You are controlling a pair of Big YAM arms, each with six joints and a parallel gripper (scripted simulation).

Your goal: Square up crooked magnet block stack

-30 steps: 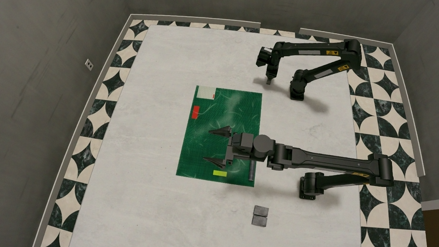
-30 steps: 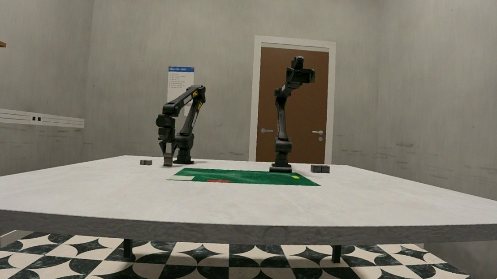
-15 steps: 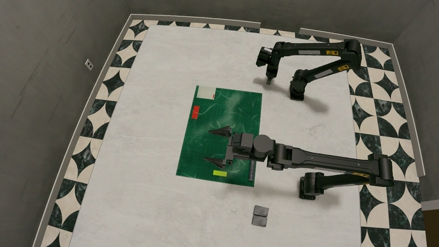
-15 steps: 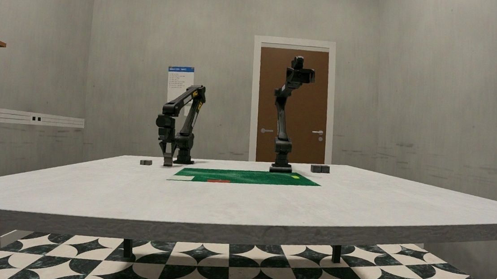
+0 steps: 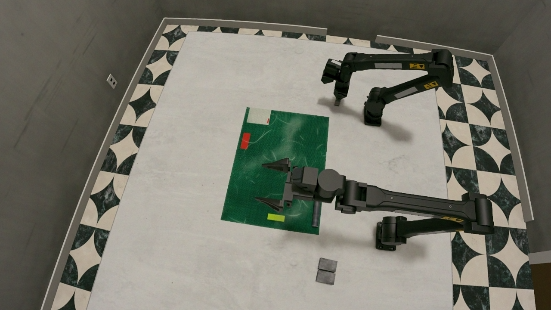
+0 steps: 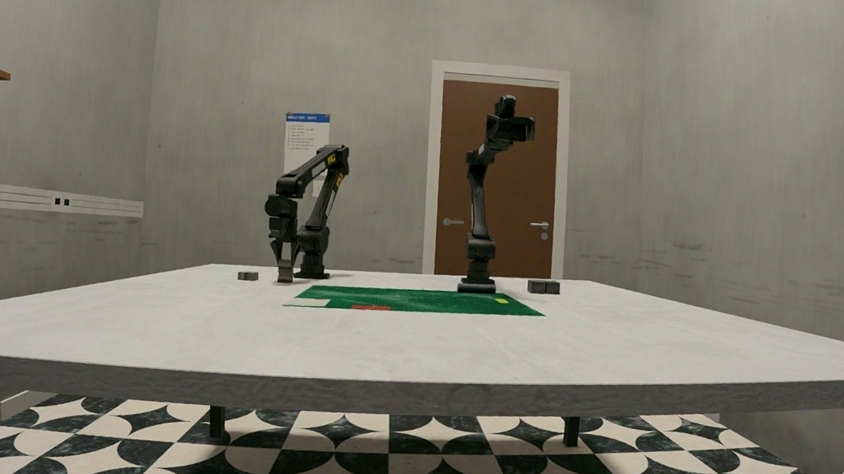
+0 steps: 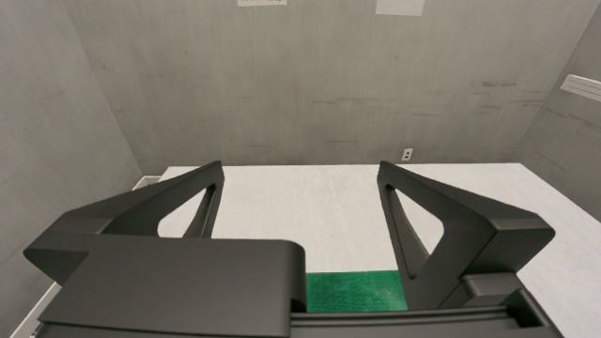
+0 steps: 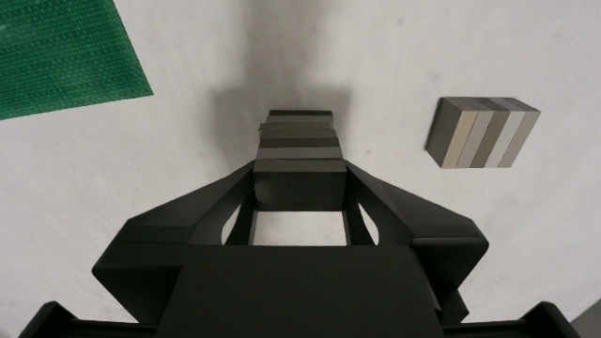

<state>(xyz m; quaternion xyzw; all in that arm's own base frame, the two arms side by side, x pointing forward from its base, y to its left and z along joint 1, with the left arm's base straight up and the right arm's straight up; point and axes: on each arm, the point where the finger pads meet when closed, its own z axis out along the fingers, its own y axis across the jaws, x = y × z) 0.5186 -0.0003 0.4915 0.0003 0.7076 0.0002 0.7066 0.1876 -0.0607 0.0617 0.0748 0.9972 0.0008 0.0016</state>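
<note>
The crooked stack of flat grey and brownish magnet blocks (image 8: 297, 142) (image 6: 284, 274) stands upright on the table. In the right wrist view a brownish layer juts a little to the left, while the upper layers look close to flush. My right gripper (image 8: 300, 169) (image 6: 284, 261) points down, with its fingers against both sides of the dark top block (image 8: 300, 190). How far down the fingers reach is hard to tell. My left gripper (image 5: 259, 181) (image 7: 300, 169) is wide open and empty, raised over the green mat (image 5: 235, 192) (image 8: 56, 61) (image 7: 354, 291), away from the stack.
A tidy row of several slabs (image 8: 485, 138) (image 6: 247, 275) lies to the right of the stack in the right wrist view. Two grey blocks (image 5: 326, 271) (image 6: 544, 287) lie beyond the mat's other end. A dark cylinder (image 5: 315, 215) lies on the mat's edge near the left arm.
</note>
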